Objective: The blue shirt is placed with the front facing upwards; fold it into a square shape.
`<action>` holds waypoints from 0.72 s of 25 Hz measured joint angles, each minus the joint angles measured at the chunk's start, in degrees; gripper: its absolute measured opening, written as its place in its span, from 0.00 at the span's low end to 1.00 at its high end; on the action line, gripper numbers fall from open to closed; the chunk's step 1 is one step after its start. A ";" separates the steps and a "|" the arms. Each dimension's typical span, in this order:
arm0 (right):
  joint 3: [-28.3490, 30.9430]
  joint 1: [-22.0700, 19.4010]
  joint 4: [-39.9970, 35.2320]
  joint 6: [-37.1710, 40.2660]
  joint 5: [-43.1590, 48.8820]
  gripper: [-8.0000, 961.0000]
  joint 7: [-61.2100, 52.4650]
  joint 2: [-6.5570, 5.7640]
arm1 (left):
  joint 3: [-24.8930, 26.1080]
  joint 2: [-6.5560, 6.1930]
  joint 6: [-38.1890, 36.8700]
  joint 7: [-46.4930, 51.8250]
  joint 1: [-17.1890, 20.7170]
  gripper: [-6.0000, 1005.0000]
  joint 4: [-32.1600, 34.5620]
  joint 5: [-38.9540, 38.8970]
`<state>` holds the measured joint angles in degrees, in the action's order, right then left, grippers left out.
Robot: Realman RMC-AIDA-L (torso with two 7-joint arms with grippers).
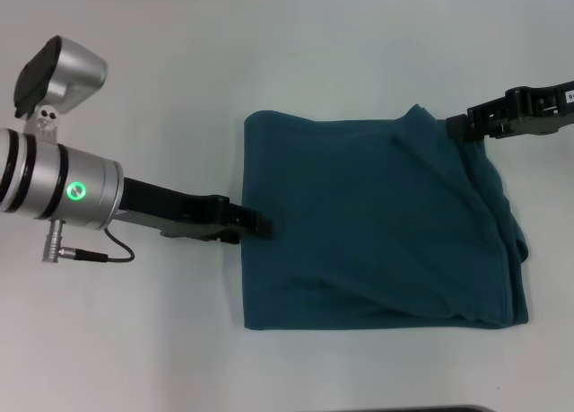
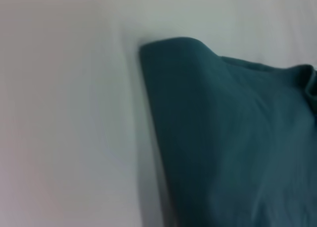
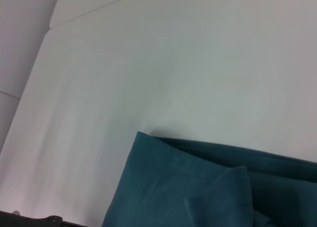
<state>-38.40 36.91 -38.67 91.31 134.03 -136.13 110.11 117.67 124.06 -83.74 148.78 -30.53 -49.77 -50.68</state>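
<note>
Head view: the blue shirt (image 1: 381, 223) lies mid-worktop (image 1: 269, 44), already roughly square. Left claw (image 1: 260, 225) touches its left edge; right claw (image 1: 457, 125) meets the far right corner (finger state: cannot tell for either).

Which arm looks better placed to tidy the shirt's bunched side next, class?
Probably the right. The right gripper sits at the far right corner of the blue shirt, beside the bunched layers; the left gripper is at the smooth left edge.

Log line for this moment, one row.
dark teal-blue cotton shirt: folded roughly square on white table | left gripper: at left edge | right gripper: at far-right corner
</note>
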 joint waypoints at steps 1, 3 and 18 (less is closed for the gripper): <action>0.00 0.00 0.00 0.00 0.00 0.44 0.00 0.00 | 0.06 -0.01 -0.26 -0.23 -0.04 0.59 0.00 -0.07; 0.00 0.00 0.00 0.00 0.00 0.44 0.01 0.01 | 0.39 -0.09 -1.10 -0.51 0.00 0.59 -0.10 -0.10; 0.56 0.00 0.00 0.19 0.00 0.44 0.06 -0.04 | 0.48 0.06 0.40 1.18 -1.87 0.61 3.14 0.36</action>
<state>-37.85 36.91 -38.67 91.50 134.03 -136.07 110.07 118.15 124.12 -83.34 149.97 -32.39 -46.63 -50.33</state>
